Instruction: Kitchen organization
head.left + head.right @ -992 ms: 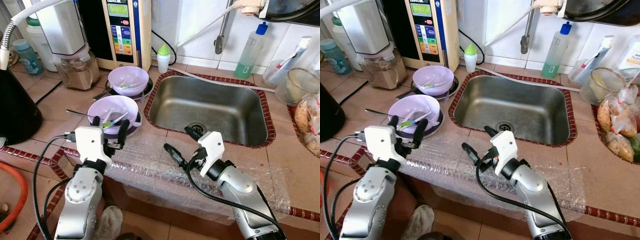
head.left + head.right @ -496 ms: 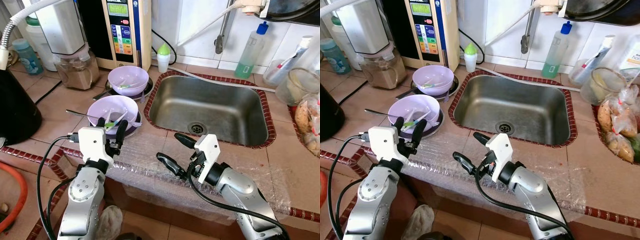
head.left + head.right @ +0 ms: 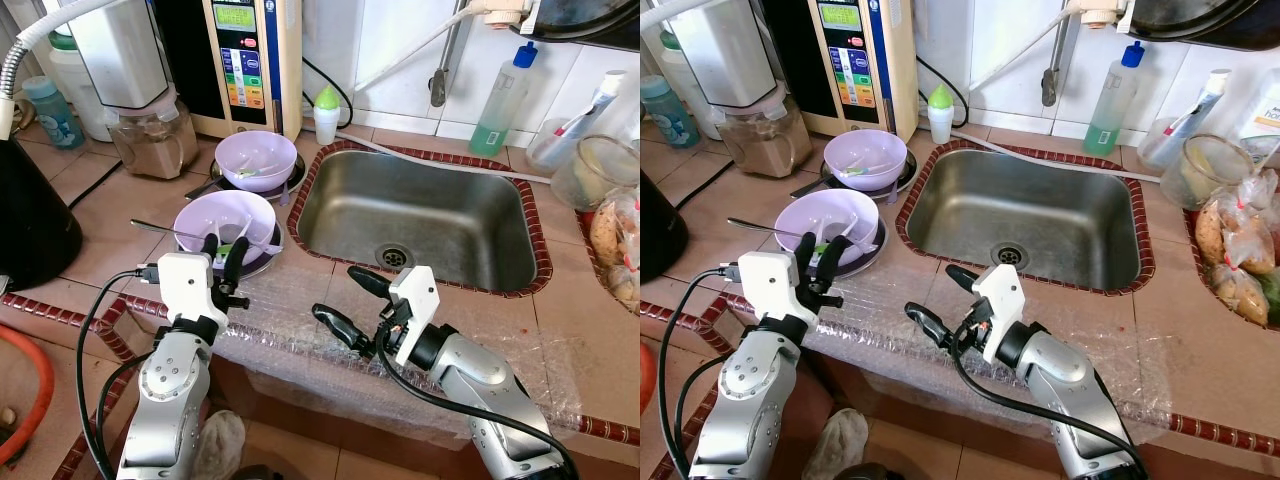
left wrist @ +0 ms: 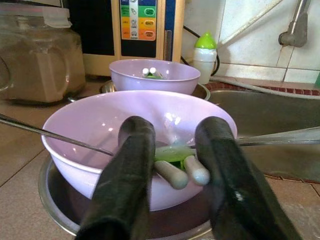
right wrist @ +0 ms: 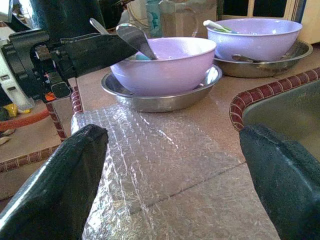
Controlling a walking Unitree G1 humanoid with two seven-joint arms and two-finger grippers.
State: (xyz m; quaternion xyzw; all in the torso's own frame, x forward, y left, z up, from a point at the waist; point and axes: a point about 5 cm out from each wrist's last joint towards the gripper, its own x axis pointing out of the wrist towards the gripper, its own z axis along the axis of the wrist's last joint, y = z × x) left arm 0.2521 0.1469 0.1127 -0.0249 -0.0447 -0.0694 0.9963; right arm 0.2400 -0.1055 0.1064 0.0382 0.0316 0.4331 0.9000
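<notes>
Bowl [image 3: 226,224] before left gripper [image 3: 223,250]; no label on it is readable.

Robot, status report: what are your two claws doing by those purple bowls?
Left end effector closing on utensils in near purple bowl. Right end effector open wide over bubble wrap, empty. Utensils lie in the bowl; steel plate beneath it.
</notes>
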